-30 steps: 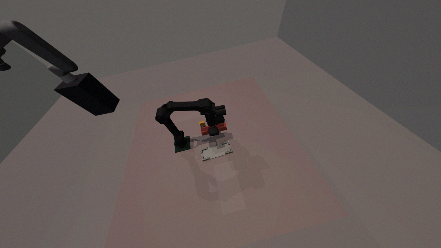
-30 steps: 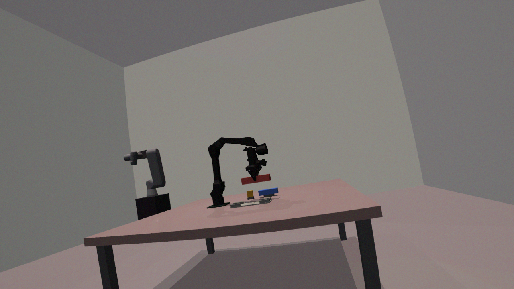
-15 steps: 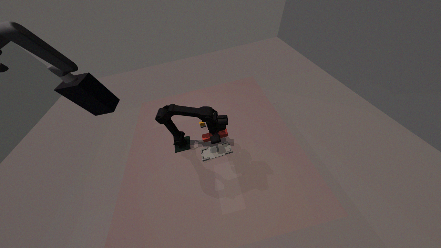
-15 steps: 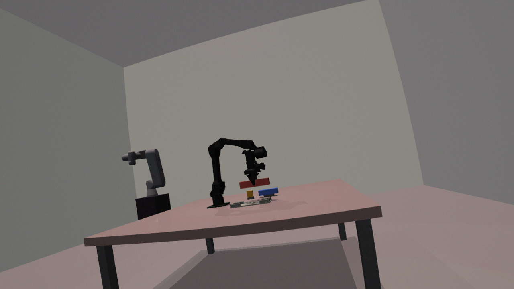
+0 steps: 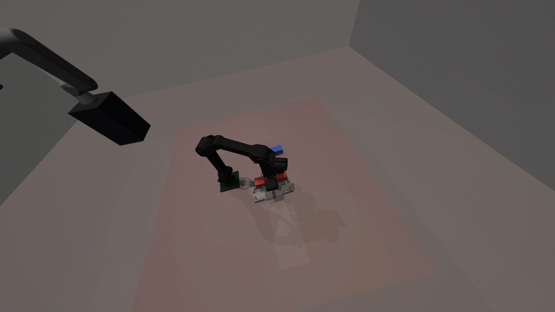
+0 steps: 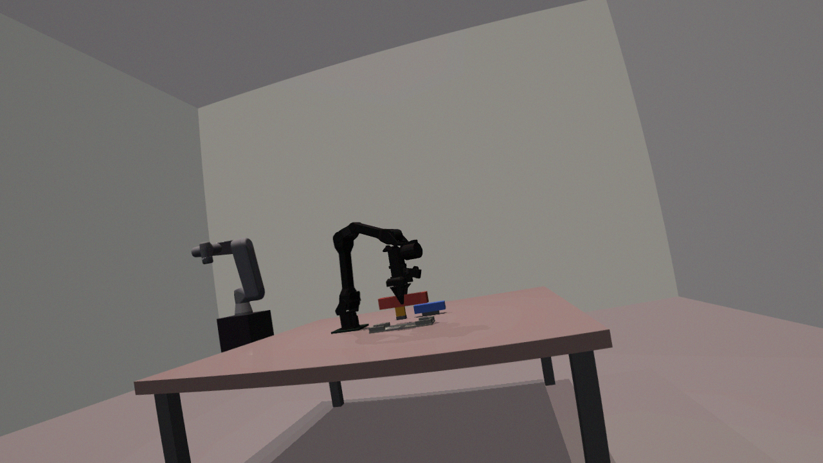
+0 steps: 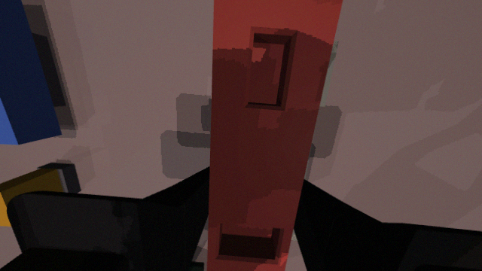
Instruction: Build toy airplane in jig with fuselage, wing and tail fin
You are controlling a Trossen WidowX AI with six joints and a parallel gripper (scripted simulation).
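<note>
My gripper [image 5: 269,180] [image 6: 400,299] [image 7: 251,173] is shut on the red fuselage [image 5: 259,181] [image 6: 416,298] [image 7: 260,150], across its middle between its two sockets. The fuselage is level, sockets up, and in the air a little above the pale jig [image 5: 283,189] [image 6: 402,326]. In the wrist view the fuselage hides nearly all of the jig. The blue wing [image 5: 276,148] [image 6: 429,308] [image 7: 34,86] lies on the table behind. The yellow tail fin [image 6: 400,311] [image 7: 34,184] stands near the wing; the top view does not show it.
My arm's base plate [image 5: 235,186] [image 6: 342,330] is left of the jig. A grey arm [image 6: 247,270] on a black pedestal [image 5: 112,120] [image 6: 247,330] stands beyond the table's left side. The table's front edge [image 6: 373,368] shows in the exterior view.
</note>
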